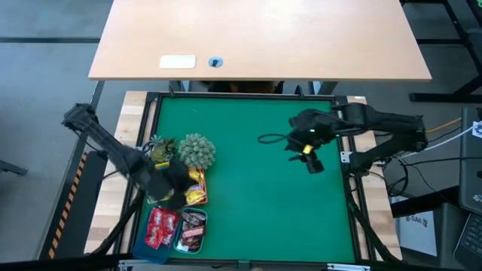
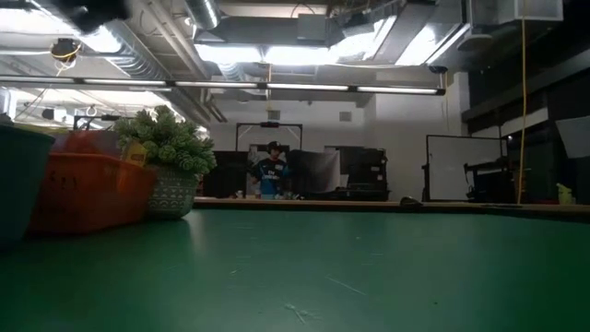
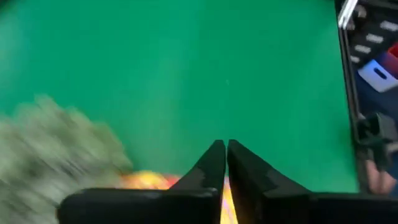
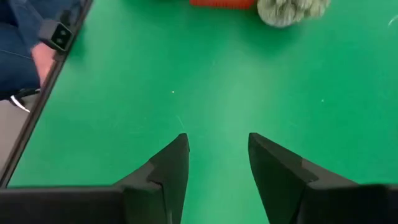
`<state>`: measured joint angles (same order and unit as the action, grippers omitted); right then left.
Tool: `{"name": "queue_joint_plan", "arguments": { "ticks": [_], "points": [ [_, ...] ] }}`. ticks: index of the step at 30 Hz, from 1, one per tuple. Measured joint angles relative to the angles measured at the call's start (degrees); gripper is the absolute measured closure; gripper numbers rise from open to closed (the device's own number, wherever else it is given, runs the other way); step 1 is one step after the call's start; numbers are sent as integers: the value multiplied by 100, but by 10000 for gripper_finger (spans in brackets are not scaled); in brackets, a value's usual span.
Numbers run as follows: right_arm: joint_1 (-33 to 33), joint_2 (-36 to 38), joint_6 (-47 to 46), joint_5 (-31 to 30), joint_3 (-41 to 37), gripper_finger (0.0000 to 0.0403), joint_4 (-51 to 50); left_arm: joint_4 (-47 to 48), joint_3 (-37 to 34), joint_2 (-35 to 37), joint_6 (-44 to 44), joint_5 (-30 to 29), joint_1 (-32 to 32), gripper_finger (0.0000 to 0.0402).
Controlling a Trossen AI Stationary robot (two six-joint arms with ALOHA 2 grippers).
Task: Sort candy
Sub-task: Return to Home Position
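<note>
Currently the left gripper [image 3: 225, 144] hangs over the left part of the green mat [image 1: 256, 203]. Its arm reaches in diagonally from the table's left corner and slopes down to a wrist that points out across the mat. The two dark fingers are pressed together with nothing between them. Right under the fingertips lies the orange tray [image 2: 88, 194], holding yellow candy packets [image 1: 197, 193]. The grey-green spiky plant ball [image 1: 197, 150] stands just beside the gripper on the side toward the wooden desk [image 1: 256, 38]. A yellowish pineapple shows next to the plant, behind the gripper's wrist and partly covered by the arm. On the gripper's other side, toward the front edge, sits the blue tray [image 1: 148, 251] filled with red candy packets [image 1: 160, 226]. Just beside it, dark brown bars [image 1: 193, 229] lie in the teal tray [image 2: 14, 184]. The right gripper [image 4: 217, 140] hovers well apart from all of this, over bare mat on the right. Its arm is folded in from the right edge with the forearm running level toward the middle. Its fingers are partly open and empty. Far ahead of them are the orange tray and the plant, and off to one side, past the table's edge, a person's hand [image 4: 38, 59] shows beside a small black camera.
</note>
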<state>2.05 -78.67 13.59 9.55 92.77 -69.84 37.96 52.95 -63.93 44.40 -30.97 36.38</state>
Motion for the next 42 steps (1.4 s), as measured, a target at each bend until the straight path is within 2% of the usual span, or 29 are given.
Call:
{"name": "queue_joint_plan", "arguments": {
  "ticks": [3,6,11,13,19,21,24,30,33,37,42],
  "points": [
    [87,353,15,-214,0,269,-132,-39,2,565,-1248,183,-755,399],
    [90,718,11,-452,0,315,-277,-23,4,1185,-2327,183,-1370,398],
    [41,1603,204,-450,-704,393,343,69,-116,2204,-3478,143,-1887,400],
    [-34,2106,257,-347,-1300,393,926,76,-353,2652,-3740,135,-1945,400],
    [-514,3426,270,-246,-3241,367,2583,-868,-1527,3905,-4422,179,-2056,400],
    [-678,3829,189,-184,-3778,369,3040,-1098,-1936,4280,-4501,199,-2079,400],
    [-903,4356,139,216,-4547,378,3680,-1211,-2522,4771,-4505,195,-2089,400],
    [-1352,5043,31,813,-5935,399,4887,-1506,-3520,5685,-4518,189,-2089,400],
    [-1593,5250,-174,1013,-6465,397,5319,-1855,-3720,6026,-4747,193,-2089,400],
    [-1905,5359,-484,1626,-7122,397,6159,-1923,-3758,6373,-4967,158,-2089,400],
    [-2228,5359,-852,1959,-7890,400,7313,-1918,-3759,6374,-4970,149,-2100,400]
  ]
}}
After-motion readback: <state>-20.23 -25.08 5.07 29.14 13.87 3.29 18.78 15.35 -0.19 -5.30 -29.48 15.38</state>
